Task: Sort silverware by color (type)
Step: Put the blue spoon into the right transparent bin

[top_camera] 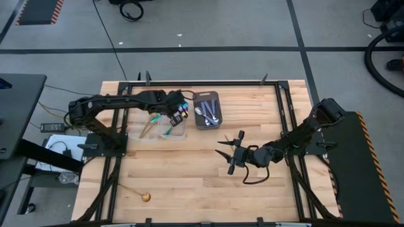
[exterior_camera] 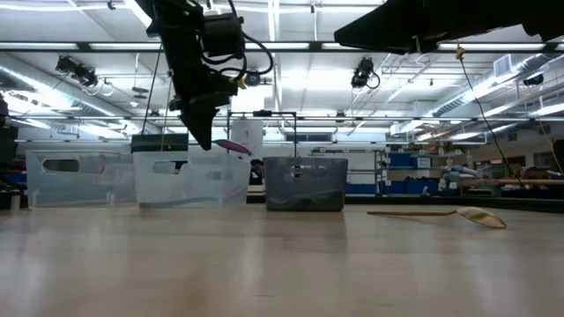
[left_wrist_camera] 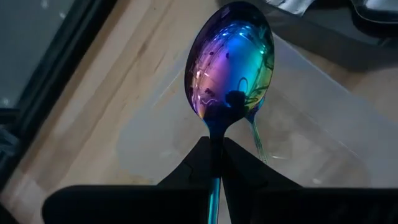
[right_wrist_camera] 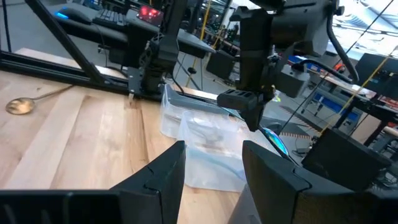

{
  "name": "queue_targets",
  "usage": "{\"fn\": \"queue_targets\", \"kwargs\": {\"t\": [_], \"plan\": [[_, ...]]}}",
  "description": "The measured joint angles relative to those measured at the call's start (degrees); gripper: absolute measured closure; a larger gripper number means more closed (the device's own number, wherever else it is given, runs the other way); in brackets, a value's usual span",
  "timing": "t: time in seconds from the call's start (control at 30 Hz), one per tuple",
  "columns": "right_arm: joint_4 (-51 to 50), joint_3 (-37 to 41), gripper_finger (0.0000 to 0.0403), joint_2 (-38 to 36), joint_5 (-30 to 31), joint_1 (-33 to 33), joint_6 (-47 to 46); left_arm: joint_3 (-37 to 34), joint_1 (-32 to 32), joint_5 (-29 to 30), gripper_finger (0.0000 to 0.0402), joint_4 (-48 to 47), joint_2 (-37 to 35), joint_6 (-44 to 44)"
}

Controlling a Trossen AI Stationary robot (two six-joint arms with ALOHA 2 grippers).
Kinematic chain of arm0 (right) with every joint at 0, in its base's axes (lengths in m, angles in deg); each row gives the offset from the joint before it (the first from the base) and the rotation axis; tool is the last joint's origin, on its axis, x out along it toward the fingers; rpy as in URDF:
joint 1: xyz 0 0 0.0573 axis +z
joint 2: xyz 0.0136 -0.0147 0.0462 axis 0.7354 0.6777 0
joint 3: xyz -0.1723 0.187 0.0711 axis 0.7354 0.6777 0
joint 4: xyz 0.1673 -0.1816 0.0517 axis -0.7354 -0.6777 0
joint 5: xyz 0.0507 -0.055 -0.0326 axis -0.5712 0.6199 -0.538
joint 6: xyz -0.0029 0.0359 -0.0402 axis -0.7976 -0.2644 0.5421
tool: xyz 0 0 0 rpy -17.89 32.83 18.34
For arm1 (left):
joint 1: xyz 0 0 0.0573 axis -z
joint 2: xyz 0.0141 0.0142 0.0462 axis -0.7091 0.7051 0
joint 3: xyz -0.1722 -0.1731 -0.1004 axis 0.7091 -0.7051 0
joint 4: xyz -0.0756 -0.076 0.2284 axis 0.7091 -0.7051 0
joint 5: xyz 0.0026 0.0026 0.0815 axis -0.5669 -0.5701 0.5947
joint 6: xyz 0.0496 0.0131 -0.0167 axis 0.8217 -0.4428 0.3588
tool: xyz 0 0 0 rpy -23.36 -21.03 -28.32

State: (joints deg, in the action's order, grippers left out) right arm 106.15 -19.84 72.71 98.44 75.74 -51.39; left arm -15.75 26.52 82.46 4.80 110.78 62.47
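Observation:
My left gripper (top_camera: 178,112) is shut on an iridescent rainbow spoon (left_wrist_camera: 231,59), held above the clear plastic containers (top_camera: 161,129). The low view shows it (exterior_camera: 201,132) with the spoon's bowl (exterior_camera: 233,146) in the air over them. One container holds gold utensils (top_camera: 149,127) and the other holds another rainbow spoon (top_camera: 169,131). Silver spoons (top_camera: 208,113) lie in the dark gray tray (top_camera: 207,96). A gold spoon (top_camera: 144,197) lies on the table near the front left. My right gripper (top_camera: 227,153) is open and empty at mid-table. My left gripper pinches the rainbow spoon's neck (left_wrist_camera: 215,132), just behind the bowl, between its two fingers. The handle runs back between the fingers and shows there as a teal strip. The fingers come from above, pointing down. The spoon is lifted clear, and its bowl sticks out past the fingertips over a clear container.
The tray stands just right of the clear containers at the table's far side. A black frame (top_camera: 281,113) runs along the table's edges. The right wrist view shows the left arm (right_wrist_camera: 255,74) over the containers (right_wrist_camera: 205,140) and the loose gold spoon (right_wrist_camera: 18,106).

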Motion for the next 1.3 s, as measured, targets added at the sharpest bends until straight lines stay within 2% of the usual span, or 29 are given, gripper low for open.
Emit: {"fn": "queue_targets", "kwargs": {"t": [0.1, 0.33, 0.57, 0.9, 1.0, 1.2, 1.3], "plan": [[0.3, 0.0, 0.0232, 0.0, 0.0, 0.0, 0.0, 0.0, -1.6, -3.7, 0.0373, 0.1, 0.4, -1.9], [0.8, 0.0, 0.0232, 0.0, 0.0, 0.0, 0.0, 0.0, -2.8, -6.3, 0.0372, 1.0, 4.3, -6.3], [0.7, 0.0, 0.0232, 0.0, 0.0, 0.0, 0.0, 0.0, -2.5, -6.2, 0.0372, 3.1, 8.0, -8.4], [0.7, 0.0, 0.0232, 0.0, -0.1, 0.0, 0.0, 0.1, -1.3, -6.1, 0.0368, 3.2, 8.2, -7.6], [0.7, 0.0, 0.0232, 0.0, -0.1, 0.0, 0.0, 0.1, -0.6, -6.8, 0.0343, 3.4, 8.2, -7.5], [0.7, 0.0, 0.0232, 0.0, -0.1, -0.1, 0.0, 2.0, -0.1, -6.9, 0.0259, 2.4, 7.0, -6.9], [0.7, 0.0, 0.0232, 0.0, -0.3, -0.1, 0.0, 3.0, -0.2, -9.0, 0.0226, 1.8, 5.6, -5.4]]}}
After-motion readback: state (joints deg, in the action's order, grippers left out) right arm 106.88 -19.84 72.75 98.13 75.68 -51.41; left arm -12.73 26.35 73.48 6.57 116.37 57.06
